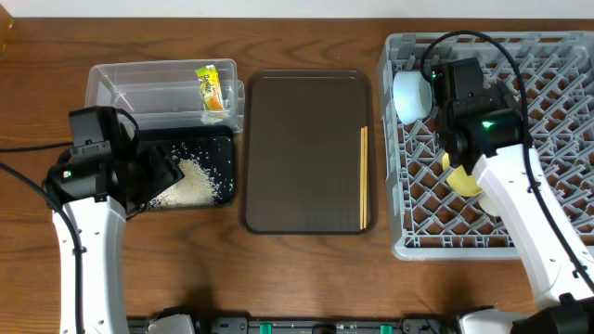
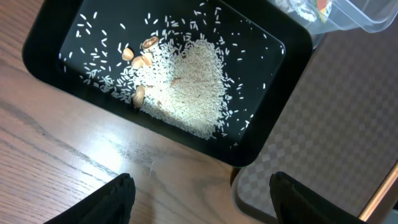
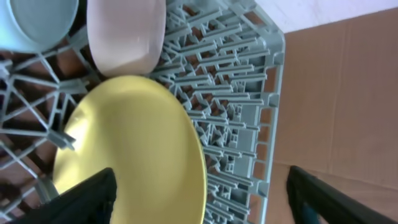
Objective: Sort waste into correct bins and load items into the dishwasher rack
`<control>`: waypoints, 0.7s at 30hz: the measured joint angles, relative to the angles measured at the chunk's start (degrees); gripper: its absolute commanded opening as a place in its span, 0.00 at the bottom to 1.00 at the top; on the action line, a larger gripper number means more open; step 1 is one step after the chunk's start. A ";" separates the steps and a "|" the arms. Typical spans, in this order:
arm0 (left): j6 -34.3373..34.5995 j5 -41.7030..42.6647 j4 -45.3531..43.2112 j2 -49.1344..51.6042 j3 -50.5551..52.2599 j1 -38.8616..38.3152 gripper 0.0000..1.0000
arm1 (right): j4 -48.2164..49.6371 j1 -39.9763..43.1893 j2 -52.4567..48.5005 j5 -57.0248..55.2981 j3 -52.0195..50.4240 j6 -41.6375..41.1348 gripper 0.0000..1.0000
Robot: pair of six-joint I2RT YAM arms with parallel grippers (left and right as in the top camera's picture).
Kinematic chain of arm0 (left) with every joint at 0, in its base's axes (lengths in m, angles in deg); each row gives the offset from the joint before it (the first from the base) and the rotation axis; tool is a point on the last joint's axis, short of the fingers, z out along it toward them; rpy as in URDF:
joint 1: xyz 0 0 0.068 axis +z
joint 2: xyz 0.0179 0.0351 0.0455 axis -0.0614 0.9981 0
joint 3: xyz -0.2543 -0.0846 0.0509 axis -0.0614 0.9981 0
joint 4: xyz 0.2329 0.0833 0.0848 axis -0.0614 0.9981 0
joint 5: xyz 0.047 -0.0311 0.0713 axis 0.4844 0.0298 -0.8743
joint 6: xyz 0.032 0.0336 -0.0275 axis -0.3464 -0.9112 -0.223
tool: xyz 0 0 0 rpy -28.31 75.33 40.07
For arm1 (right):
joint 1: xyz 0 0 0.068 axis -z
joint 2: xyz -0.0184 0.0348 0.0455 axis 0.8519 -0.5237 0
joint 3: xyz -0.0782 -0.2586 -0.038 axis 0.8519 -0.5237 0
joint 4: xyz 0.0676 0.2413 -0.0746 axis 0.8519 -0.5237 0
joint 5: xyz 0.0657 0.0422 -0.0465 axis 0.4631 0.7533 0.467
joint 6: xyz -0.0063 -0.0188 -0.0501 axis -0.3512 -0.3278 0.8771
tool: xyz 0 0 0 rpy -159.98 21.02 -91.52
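Note:
The grey dishwasher rack (image 1: 548,139) holds a yellow plate (image 1: 461,178) on edge and a white round vessel (image 1: 411,96) at its left side. In the right wrist view the plate (image 3: 130,149), a pale pinkish-white bowl (image 3: 124,34) and a light blue bowl (image 3: 34,22) stand in the rack (image 3: 242,124). My right gripper (image 3: 202,205) is open over the plate's rim. My left gripper (image 2: 199,205) is open and empty above the wood, just in front of the black tray (image 2: 43,46) of rice scraps (image 2: 189,81). The wrapper (image 1: 212,88) lies in the clear tub (image 1: 121,83). Chopsticks (image 1: 363,176) lie on the brown tray.
The brown serving tray (image 1: 306,148) sits mid-table between the bins and the rack; its corner shows in the left wrist view (image 2: 323,155). A few nut shells (image 2: 140,56) lie among the rice. The clear tub's corner (image 2: 360,15) overlaps the black tray's far end.

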 measured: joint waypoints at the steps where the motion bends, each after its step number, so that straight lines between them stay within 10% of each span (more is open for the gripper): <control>1: 0.00 0.00 0.00 0.00 0.00 0.00 0.73 | 0.26 0.00 0.07 0.33 0.07 -0.87 0.96; 21: 0.00 0.00 0.02 0.00 0.00 0.00 0.74 | 4.35 -9.01 0.42 34.91 5.51 -25.75 0.62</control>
